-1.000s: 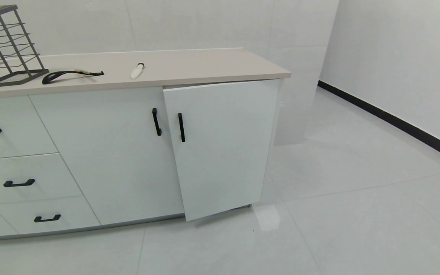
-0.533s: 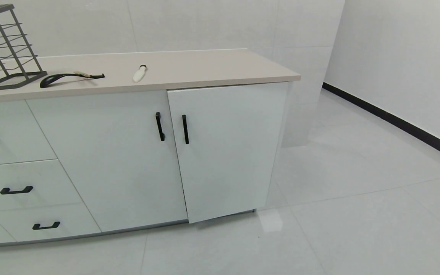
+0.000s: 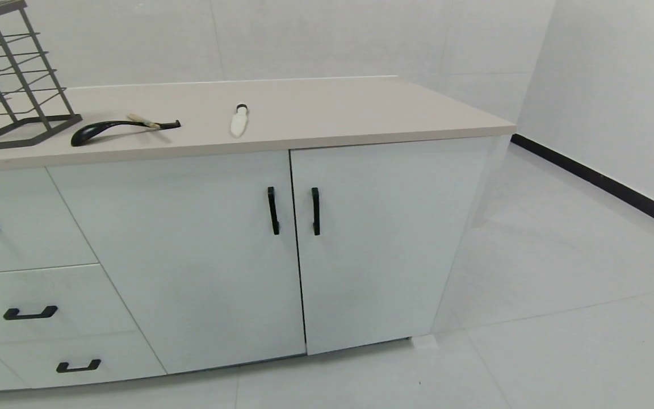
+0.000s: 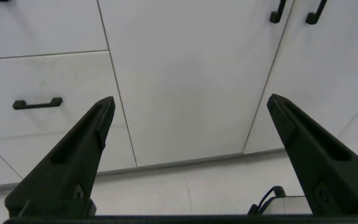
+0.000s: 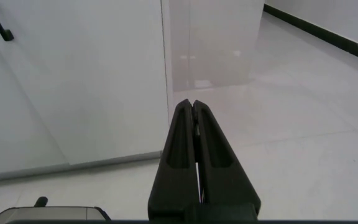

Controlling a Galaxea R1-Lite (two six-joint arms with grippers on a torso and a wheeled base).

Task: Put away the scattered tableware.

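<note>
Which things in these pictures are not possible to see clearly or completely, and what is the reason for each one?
- Head view: the wire rack is cut off by the left and top edges.
- Head view: the pale stick beside the black spoon is too small to identify.
- Head view: the white item with a black end is too small to identify.
- Head view: the cabinet's inside is hidden behind its shut doors.
</note>
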